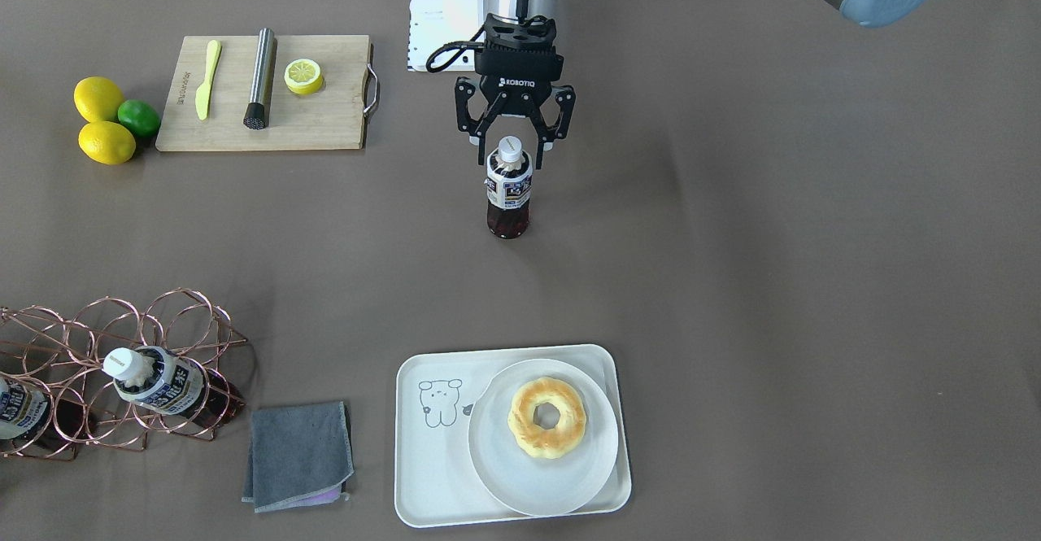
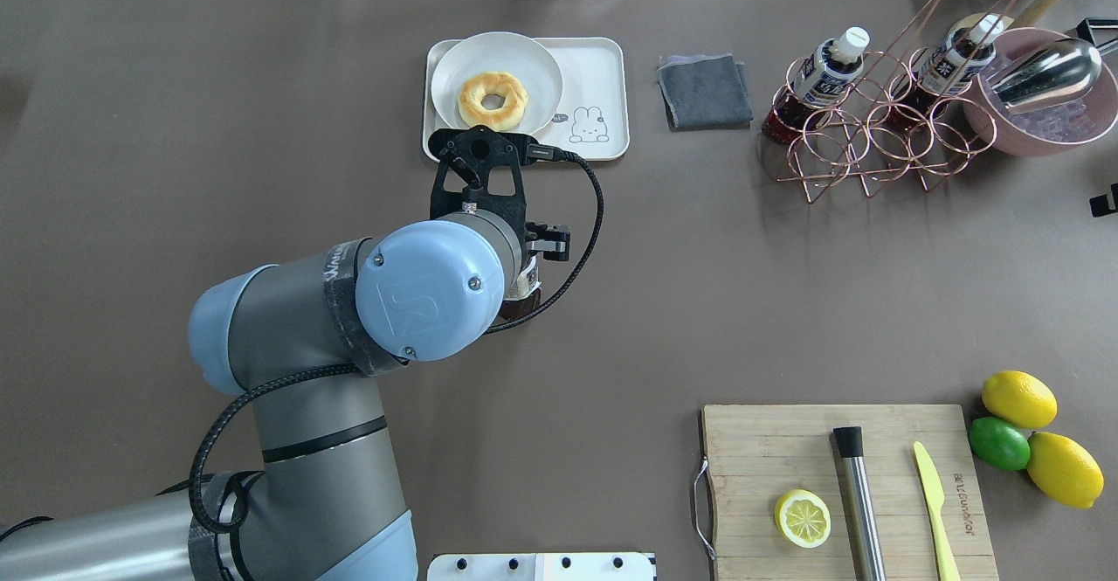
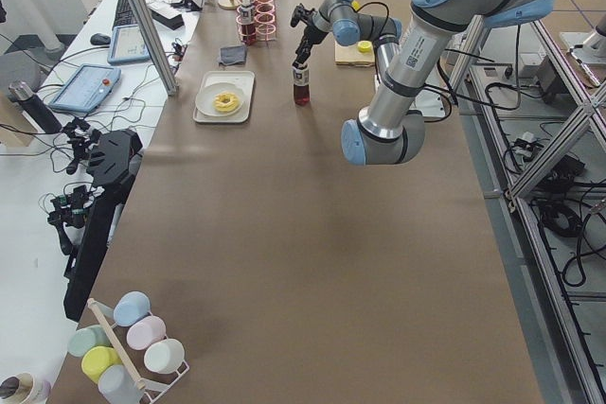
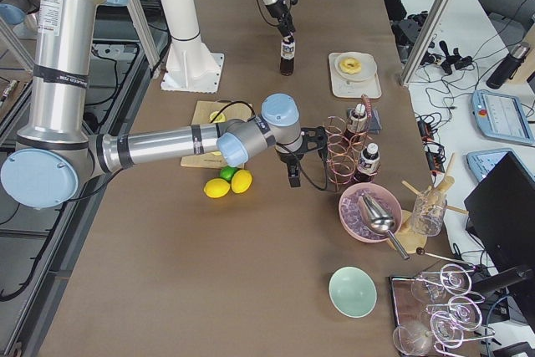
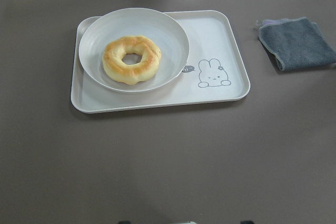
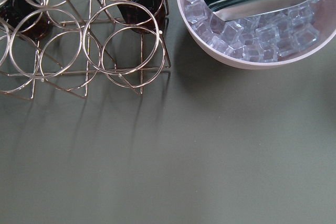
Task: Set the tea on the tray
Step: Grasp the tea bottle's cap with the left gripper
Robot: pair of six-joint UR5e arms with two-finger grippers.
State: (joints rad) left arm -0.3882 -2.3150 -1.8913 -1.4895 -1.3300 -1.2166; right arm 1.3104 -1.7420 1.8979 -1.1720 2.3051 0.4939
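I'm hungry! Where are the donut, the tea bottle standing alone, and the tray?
donut (image 1: 572, 419): front-facing view, on its browned ring.
tea (image 1: 508, 191): front-facing view, on its label.
tray (image 1: 431, 468): front-facing view, on the bare floor below the drawing.

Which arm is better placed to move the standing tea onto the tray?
Left. The left claw straddles the tea, and the tray lies straight ahead; the right claw hangs far off by the wire rack.

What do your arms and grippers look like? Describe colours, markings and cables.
The left arm and right arm are silver-grey tubes with light-blue joint caps; one left cap bears an embossed UR logo. The left gripper is black, marked ROBOTIQ in white, with a black cable. The right gripper also looks black.
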